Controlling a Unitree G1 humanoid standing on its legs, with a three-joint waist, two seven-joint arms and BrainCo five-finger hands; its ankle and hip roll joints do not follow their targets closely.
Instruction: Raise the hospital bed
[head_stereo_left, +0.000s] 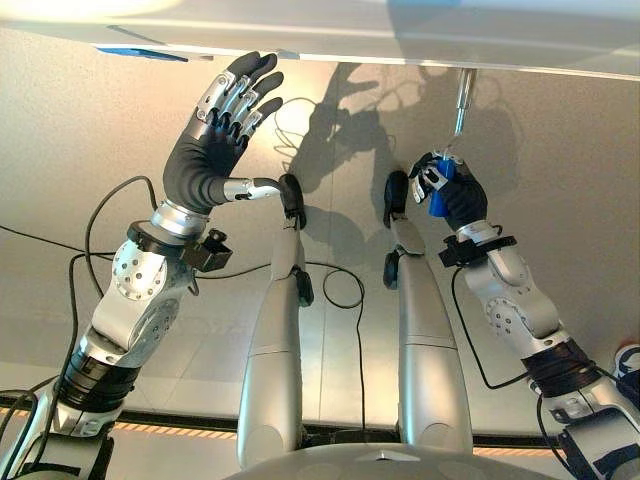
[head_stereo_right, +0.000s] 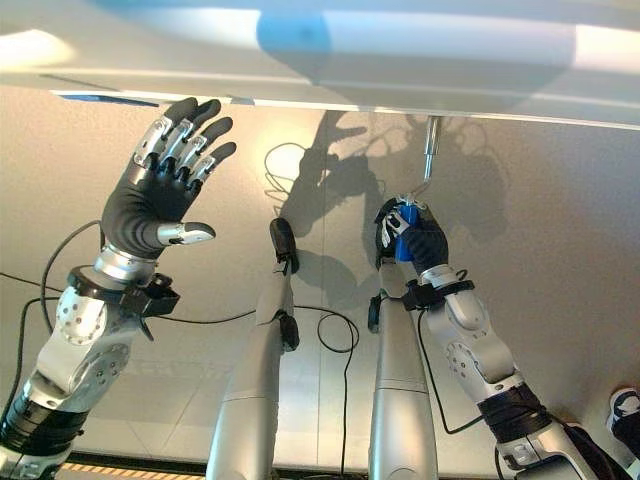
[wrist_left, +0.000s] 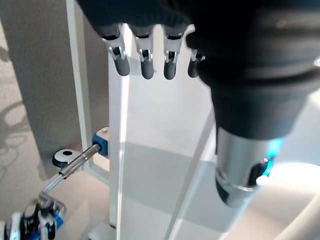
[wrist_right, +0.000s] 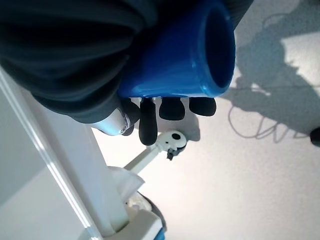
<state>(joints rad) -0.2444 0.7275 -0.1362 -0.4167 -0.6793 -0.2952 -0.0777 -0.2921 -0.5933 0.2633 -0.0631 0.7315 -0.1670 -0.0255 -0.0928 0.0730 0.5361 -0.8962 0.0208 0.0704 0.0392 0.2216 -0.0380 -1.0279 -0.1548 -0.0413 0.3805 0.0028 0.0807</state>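
Note:
The white hospital bed's foot end (head_stereo_left: 400, 40) runs across the top of the head views. A metal crank rod (head_stereo_left: 461, 105) hangs down from under it and ends in a blue handle (head_stereo_left: 439, 195). My right hand (head_stereo_left: 450, 190) is shut on that blue handle (wrist_right: 175, 65), fingers curled round it. My left hand (head_stereo_left: 215, 130) is raised off to the left of the crank with straight, spread fingers (wrist_left: 145, 62) and holds nothing. In the left wrist view the crank rod (wrist_left: 75, 162) and the right hand (wrist_left: 35, 222) show beside the bed frame (wrist_left: 117, 150).
Beige floor (head_stereo_left: 100, 120) lies below the bed. A bed caster (wrist_right: 172, 142) shows in the right wrist view. A dark shoe (head_stereo_right: 625, 410) sits at the far right edge of the floor.

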